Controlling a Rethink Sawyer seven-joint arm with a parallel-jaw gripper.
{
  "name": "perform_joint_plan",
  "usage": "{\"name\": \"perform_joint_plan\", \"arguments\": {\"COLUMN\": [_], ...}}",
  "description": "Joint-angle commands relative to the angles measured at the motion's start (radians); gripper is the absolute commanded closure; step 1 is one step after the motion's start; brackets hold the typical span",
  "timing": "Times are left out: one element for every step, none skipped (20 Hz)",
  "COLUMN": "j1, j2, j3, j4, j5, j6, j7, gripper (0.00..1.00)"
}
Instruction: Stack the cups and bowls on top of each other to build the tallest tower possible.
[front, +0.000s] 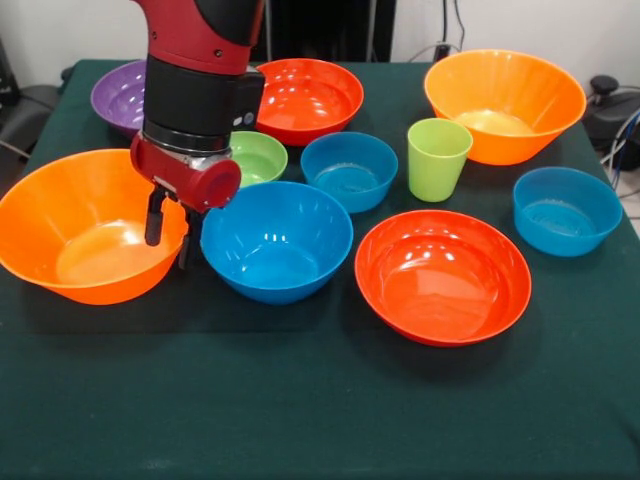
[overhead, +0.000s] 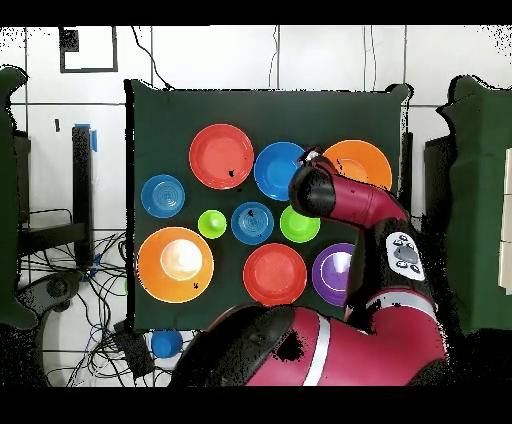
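My gripper (front: 170, 232) is open and low over the right rim of a big orange bowl (front: 85, 235). One finger (front: 154, 218) hangs inside the bowl and the other sits outside, beside a big blue bowl (front: 277, 240). The lime-green cup (front: 437, 158) stands upright mid-table. Around it lie a small lime-green bowl (front: 258, 157), two smaller blue bowls (front: 350, 170) (front: 567, 208), two red-orange bowls (front: 305, 98) (front: 443, 275), a purple bowl (front: 120, 95) and a second big orange bowl (front: 505, 100). Each stands alone and no tower shows. In the overhead view the arm (overhead: 318, 188) hides the gripper.
A dark green cloth (front: 300, 410) covers the table. Cables and dark gear lie off the right edge (front: 610, 100). A blue round object (overhead: 167, 343) lies off the table near the robot's base.
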Motion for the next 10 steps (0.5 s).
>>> {"name": "perform_joint_plan", "arguments": {"j1": [-0.015, -0.014, -0.011, -0.011, -0.009, -0.009, -0.01, -0.008, -0.007, -0.005], "j2": [0.093, 0.101, 0.111, 0.124, 0.138, 0.145, 0.154, 0.158, 0.162, 0.163], "j3": [0.065, 0.063, 0.06, 0.057, 0.053, 0.054, 0.055, 0.052, 0.051, 0.049], "j4": [-0.025, -0.026, -0.028, -0.035, -0.041, -0.044, -0.048, -0.052, -0.056, -0.058], "j5": [-0.065, -0.066, -0.064, -0.062, -0.06, -0.06, -0.059, -0.058, -0.057, -0.056], "j6": [0.01, 0.0, -0.01, -0.024, -0.039, -0.044, -0.055, -0.06, -0.065, -0.065], "j7": [-0.012, -0.007, -0.001, 0.007, 0.014, 0.016, 0.019, 0.022, 0.024, 0.023], "gripper": [0.0, 0.0, 0.0, 0.0, 0.0, 0.0, 0.0, 0.0, 0.0, 0.0]}}
